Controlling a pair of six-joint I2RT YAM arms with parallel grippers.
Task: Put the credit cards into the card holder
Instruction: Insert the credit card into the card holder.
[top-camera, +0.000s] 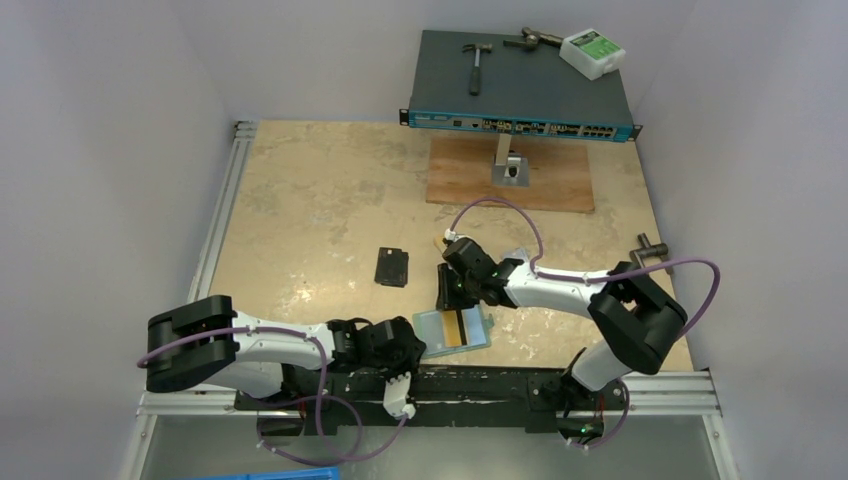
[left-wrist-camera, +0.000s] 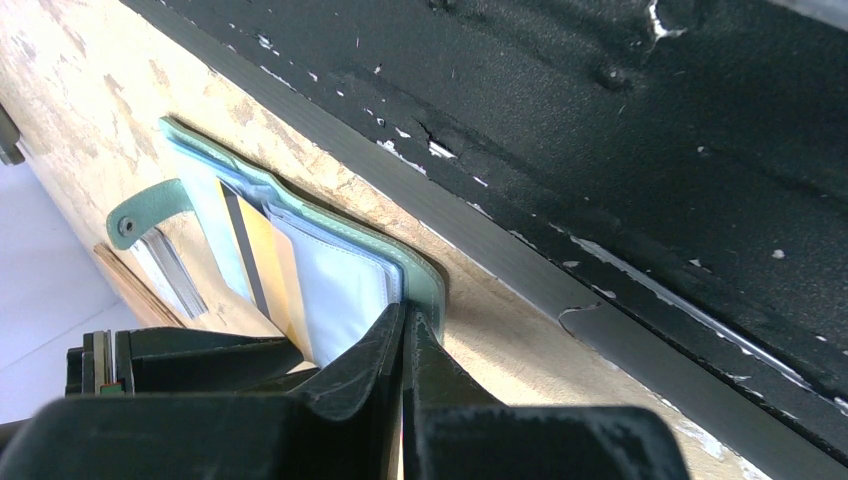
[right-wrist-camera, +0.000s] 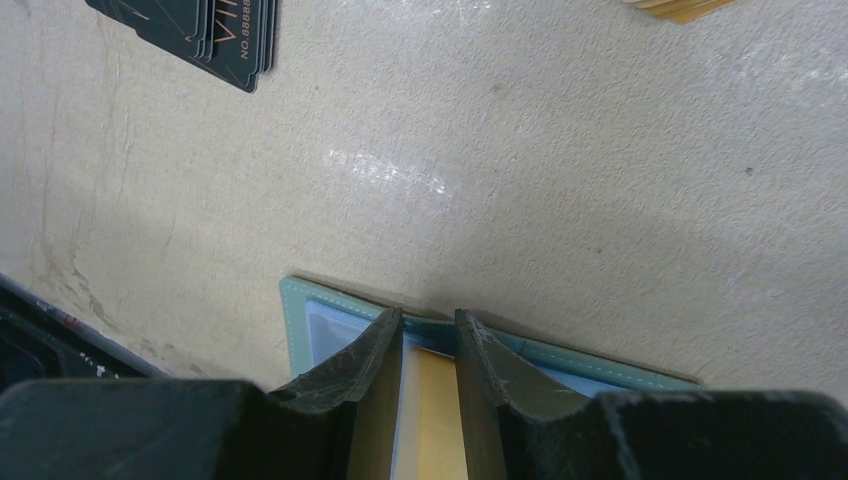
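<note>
At near table (top-camera: 300, 200) edge, just ahead of the arm bases, the teal card holder (top-camera: 428, 334) lies open, pale lining up, w/ an orange card (top-camera: 464, 328) on its inner face. Left gripper (left-wrist-camera: 403, 315) is pinched tight on holder's left edge, pinning it down. Right gripper (right-wrist-camera: 430, 325) sits at holder's far edge, fingers narrow but apart, orange showing through the gap; nothing looks pinched btwn them. Step in hand, I'd judge: seating the orange card in its pocket. How deep it sits, can't tell. Next move prob needs a push along the pocket, keeping the card flat so it doesn't buckle or drag the holder out of the left pinch. A black card stack (top-camera: 392, 267) lies well apart, farther up the table. Holder's long axis runs approx left-right, slightly skewed to the table edge; snap tab (left-wrist-camera: 150, 205) sticks out at the end away from left gripper. Card's dark stripe runs near-far, so its long axis prob crosses the holder's.
</note>
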